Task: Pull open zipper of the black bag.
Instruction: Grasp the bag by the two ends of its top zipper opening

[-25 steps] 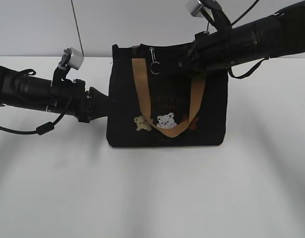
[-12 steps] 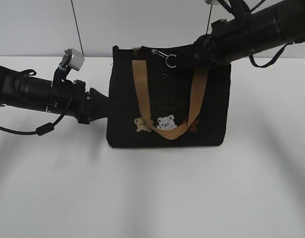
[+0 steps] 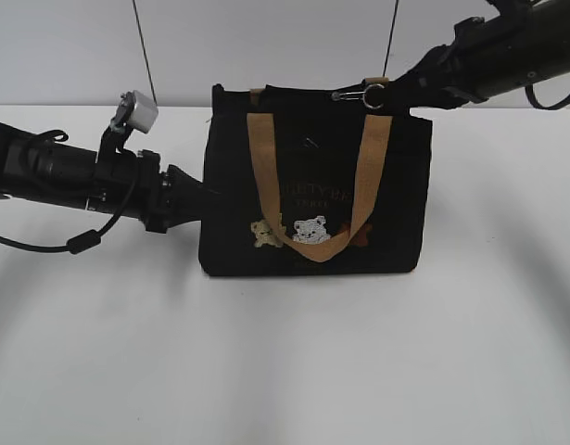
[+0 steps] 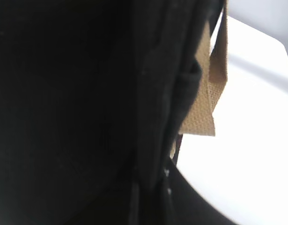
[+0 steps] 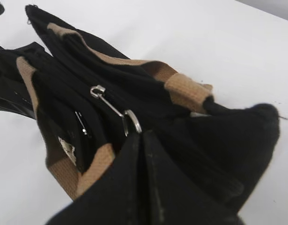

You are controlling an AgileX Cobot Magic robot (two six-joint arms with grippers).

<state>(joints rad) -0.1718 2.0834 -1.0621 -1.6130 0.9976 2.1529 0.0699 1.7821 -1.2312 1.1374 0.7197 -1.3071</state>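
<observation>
The right hand point(image 3: 388, 93) has drawn back to the right and upward along the top of the black bag point(image 3: 312, 185), taking the zipper point(image 3: 359, 95) with it. A second ago the silver pull hung near the left handle; now it lies stretched out near the right handle, its ring at the closed fingertips, and the arm no longer covers the bag's right corner.

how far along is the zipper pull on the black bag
Well underway. Done: the left gripper is clamped on the bag's left side, bracing it, and the zipper sits near the right end of the top edge. In hand: the right gripper is shut on the zipper's ring, pulling it taut. Left: the last stretch to the right corner.
</observation>
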